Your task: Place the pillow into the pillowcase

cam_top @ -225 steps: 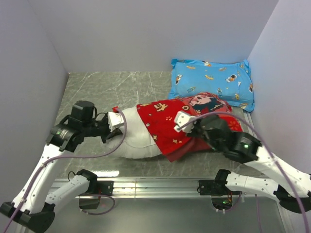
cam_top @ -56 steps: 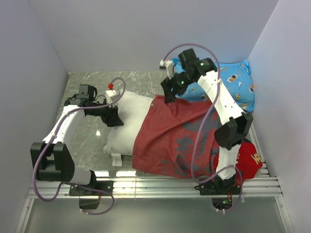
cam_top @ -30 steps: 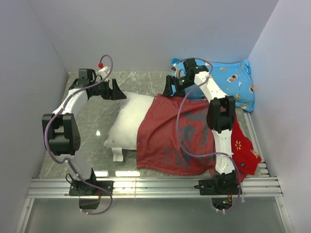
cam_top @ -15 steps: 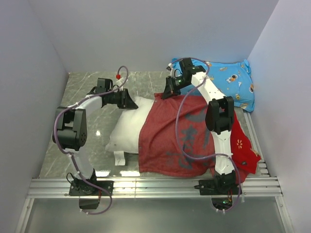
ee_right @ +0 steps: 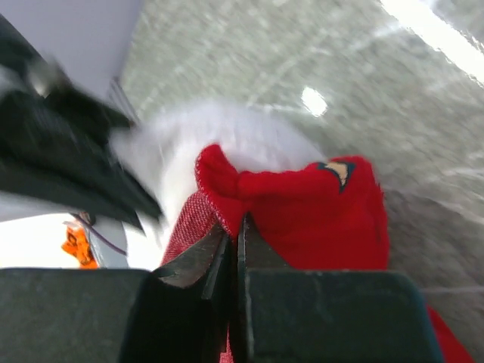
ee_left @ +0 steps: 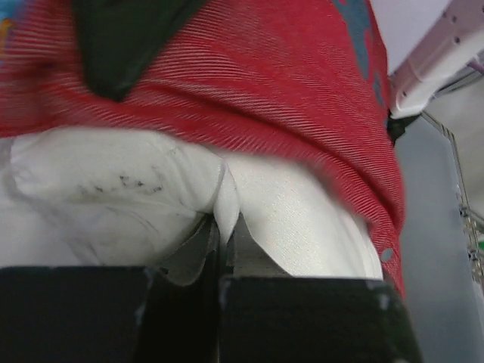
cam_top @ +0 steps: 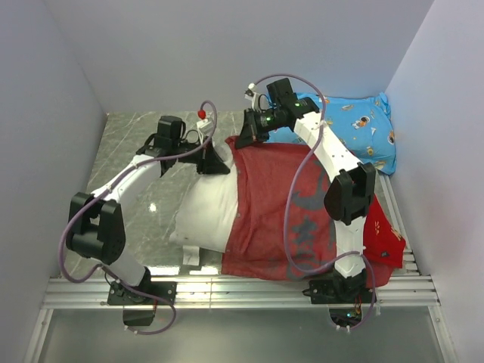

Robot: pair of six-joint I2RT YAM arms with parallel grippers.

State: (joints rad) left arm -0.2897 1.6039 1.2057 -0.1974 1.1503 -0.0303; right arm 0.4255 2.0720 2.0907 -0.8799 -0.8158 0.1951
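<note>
The white pillow (cam_top: 203,213) lies on the grey table, its right part under the dull red pillowcase (cam_top: 281,200). My left gripper (cam_top: 219,162) is at the pillow's far corner. In the left wrist view the gripper (ee_left: 225,231) is shut on a fold of the pillow (ee_left: 302,219), with the pillowcase (ee_left: 265,83) just above. My right gripper (cam_top: 243,139) is at the far left corner of the case. In the right wrist view it (ee_right: 233,227) is shut on the red pillowcase's (ee_right: 310,204) edge, with the pillow (ee_right: 227,132) behind.
A blue cartoon-print pillow (cam_top: 344,125) lies in the far right corner, behind the right arm. Grey walls close in the left, far and right sides. Metal rails (cam_top: 227,291) run along the near edge, where part of the red case hangs over.
Both grippers have shut, the left on the pillow's far corner, the right on the pillowcase edge. The left arm has swung right and the right gripper has shifted left. The pillow has turned.
</note>
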